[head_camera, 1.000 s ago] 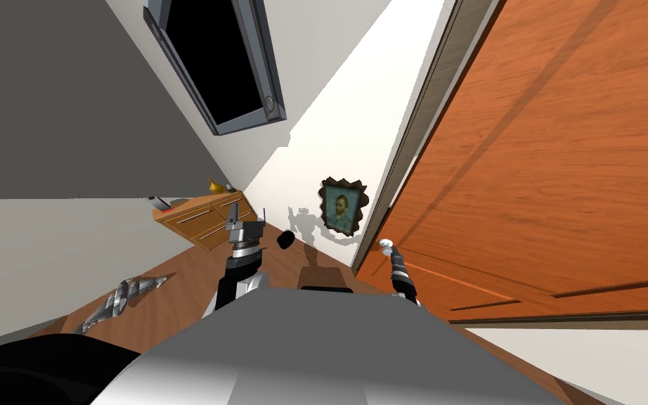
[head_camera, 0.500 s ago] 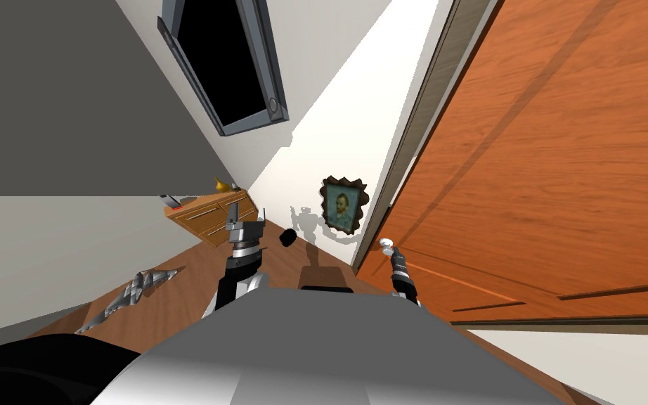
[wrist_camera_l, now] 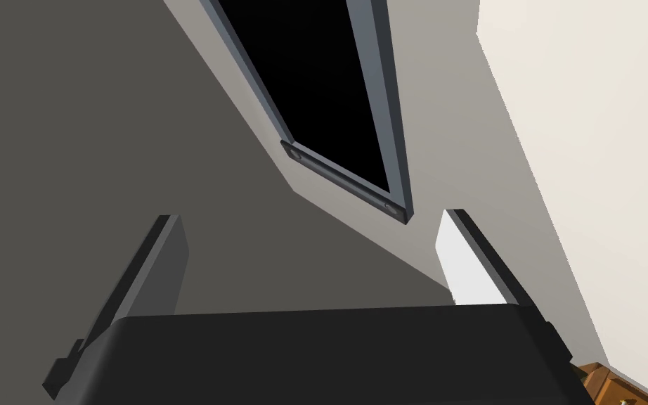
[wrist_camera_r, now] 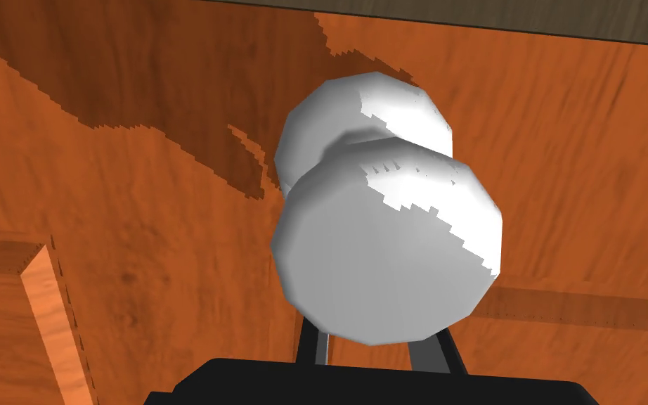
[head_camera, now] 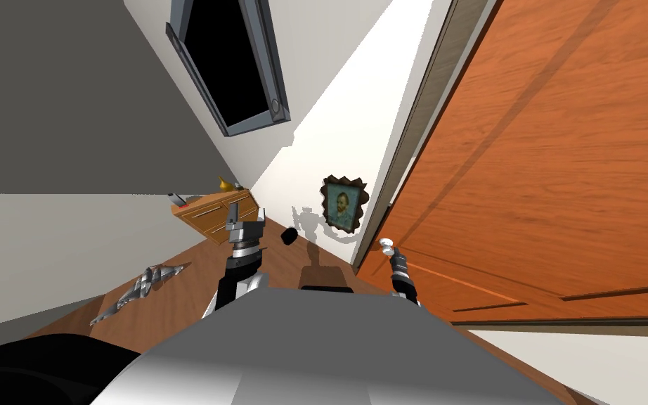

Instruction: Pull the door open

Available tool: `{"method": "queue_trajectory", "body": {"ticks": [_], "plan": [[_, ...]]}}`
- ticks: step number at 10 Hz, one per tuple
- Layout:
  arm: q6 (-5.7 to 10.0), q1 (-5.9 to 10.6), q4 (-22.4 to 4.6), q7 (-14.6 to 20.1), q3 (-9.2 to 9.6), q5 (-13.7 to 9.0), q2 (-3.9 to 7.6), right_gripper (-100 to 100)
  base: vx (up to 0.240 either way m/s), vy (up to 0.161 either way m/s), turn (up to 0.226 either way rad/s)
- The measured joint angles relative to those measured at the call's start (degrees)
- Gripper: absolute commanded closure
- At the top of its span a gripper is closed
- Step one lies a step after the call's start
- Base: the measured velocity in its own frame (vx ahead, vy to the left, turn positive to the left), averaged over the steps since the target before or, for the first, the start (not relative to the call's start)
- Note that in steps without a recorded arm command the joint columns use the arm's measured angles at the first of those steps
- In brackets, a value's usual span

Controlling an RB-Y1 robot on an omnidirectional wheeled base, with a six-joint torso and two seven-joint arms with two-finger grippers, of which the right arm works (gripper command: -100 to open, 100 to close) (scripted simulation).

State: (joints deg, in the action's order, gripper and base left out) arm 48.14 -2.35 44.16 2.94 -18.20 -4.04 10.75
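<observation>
Reach made, pull not yet evident: at left, the robot's left gripper (head_camera: 246, 214) is raised in front of the chest, well apart from the door and taking no part in the job. At right, the right gripper (head_camera: 389, 252) is up at the white door knob (wrist_camera_r: 386, 246), which sits at the near edge of the orange wooden door (head_camera: 561, 176), just beside the grey-brown door frame (head_camera: 421, 119). The door's knob edge lies close along that frame, and no clear gap shows between them. By that reading the approach and the grasp are done, while the swing itself, which is the whole of the opening, is left to do. Whether the latch has been freed cannot be told. On the left gripper, the fingers (wrist_camera_l: 157, 267) stand spread to their full width, with nothing between them and nothing touching them. On the right gripper, the fingers (wrist_camera_r: 431, 351) are drawn in to well under their open spread and run up beneath the knob, whose round head hides their tips. They appear to pinch the knob from both sides, though the contact itself is out of sight. If so, the grip looks ready to carry a backward pull on the door.
</observation>
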Motion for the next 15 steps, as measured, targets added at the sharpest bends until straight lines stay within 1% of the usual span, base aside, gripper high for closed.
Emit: {"method": "queue_trajectory", "body": {"ticks": [1,2,3,6,7,8,9,10,11,12,13,14,15], "plan": [[0.04,0.01,-0.2,1.3,0.48,-0.9,0.16,100,-0.033,-0.009,0.038],[-0.78,-0.96,1.5,2.5,0.91,-1.3,0.16,100,-0.037,-0.007,0.040],[-0.72,-0.15,0.1,3.9,1.34,-2.2,0.49,100,-0.029,-0.014,0.048],[0.36,0.58,-1.7,7.4,2.38,-4.1,1.13,100,-0.027,0.002,0.012],[-0.24,-0.20,-0.3,7.7,2.51,-4.2,0.92,100,-0.031,-0.002,0.067],[-0.13,-0.01,-0.9,8.8,2.86,-5.0,1.14,100,-0.058,-0.023,0.075],[-0.28,-0.58,-0.1,10.2,3.50,-6.2,1.07,100,-0.049,-0.014,0.057],[0.29,0.07,-1.5,11.8,3.94,-6.7,1.52,100,-0.019,0.005,0.010],[0.19,-0.07,-1.3,12.5,4.07,-6.9,1.51,100,-0.021,-0.003,0.024],[-0.38,-0.74,-0.1,13.4,4.44,-7.7,1.25,100,-0.031,-0.007,0.027],[-1.30,-1.21,1.1,14.2,4.68,-8.2,1.20,100,-0.018,0.000,0.033],[-1.90,-1.50,1.7,14.7,4.82,-8.3,1.45,100,0.000,0.000,0.000],[-1.13,-0.96,0.4,15.1,4.90,-8.3,1.69,100,0.000,0.001,-0.023]]}}
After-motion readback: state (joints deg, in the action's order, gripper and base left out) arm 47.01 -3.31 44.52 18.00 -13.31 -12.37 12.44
